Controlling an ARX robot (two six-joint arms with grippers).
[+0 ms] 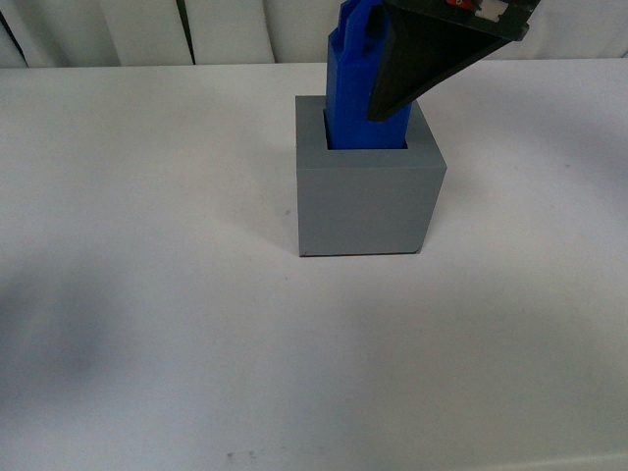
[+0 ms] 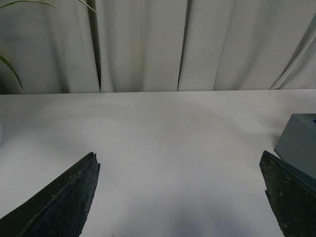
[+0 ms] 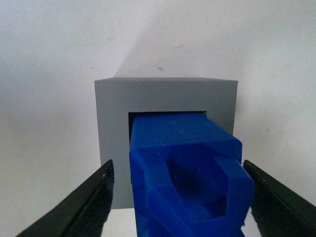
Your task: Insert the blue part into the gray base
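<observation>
The gray base point(image 1: 368, 201) stands on the white table in the front view. The blue part point(image 1: 351, 88) stands upright in its square recess, its upper half sticking out. My right gripper point(image 3: 177, 170) is open above it; its fingers point(image 3: 89, 202) stand on both sides of the blue part point(image 3: 182, 163) with a gap to each side. One black finger point(image 1: 422, 64) crosses in front of the part in the front view. My left gripper point(image 2: 180, 163) is open and empty over bare table, with a corner of the gray base point(image 2: 298, 143) at one edge.
The white table point(image 1: 147, 294) runs around the base. White curtains point(image 2: 148, 44) hang behind the table's far edge, and a plant leaf point(image 2: 10, 69) shows at one side of the left wrist view.
</observation>
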